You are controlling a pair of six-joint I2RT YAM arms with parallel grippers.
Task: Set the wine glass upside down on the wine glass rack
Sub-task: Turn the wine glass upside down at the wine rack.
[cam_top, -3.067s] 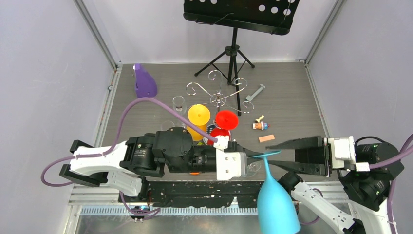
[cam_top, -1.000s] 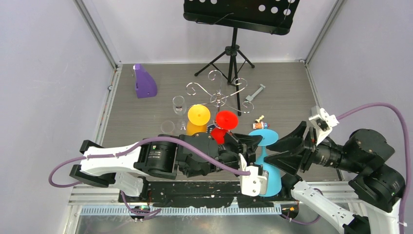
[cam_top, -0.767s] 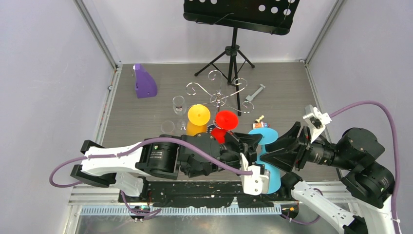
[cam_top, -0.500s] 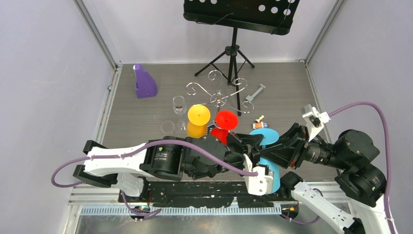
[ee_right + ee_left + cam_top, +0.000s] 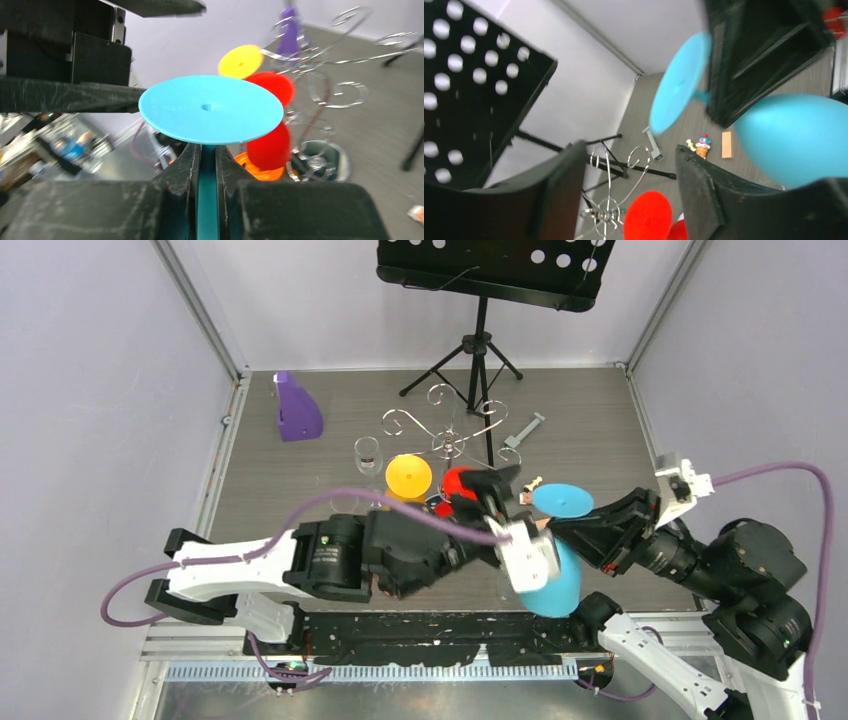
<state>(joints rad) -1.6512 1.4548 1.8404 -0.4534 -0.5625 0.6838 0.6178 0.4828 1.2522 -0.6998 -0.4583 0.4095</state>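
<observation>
The blue wine glass is upside down and tilted, foot [image 5: 562, 500] uppermost and bowl [image 5: 553, 585] low at the near edge. My right gripper [image 5: 577, 528] is shut on its stem [image 5: 207, 172], just under the foot [image 5: 210, 109]. My left gripper [image 5: 500, 495] is open and empty, apart from the glass on its right. Between its fingers [image 5: 704, 195] the left wrist view shows the chrome wine glass rack [image 5: 609, 210]. The rack [image 5: 450, 440] stands at mid-table. A red glass [image 5: 465, 485] and a yellow glass [image 5: 408, 475] are upside down beside its near side.
A black music stand [image 5: 490, 270] on a tripod stands behind the rack. A purple object [image 5: 297, 408] is at the back left and a small clear glass [image 5: 368, 452] sits left of the rack. A grey tool [image 5: 525, 428], a toy figure [image 5: 533, 496] and an orange block [image 5: 726, 145] lie to the right.
My left gripper has opened, let go of the blue glass and shifted away towards the rack. My right gripper has shut on the stem, and the glass foot has moved right.
</observation>
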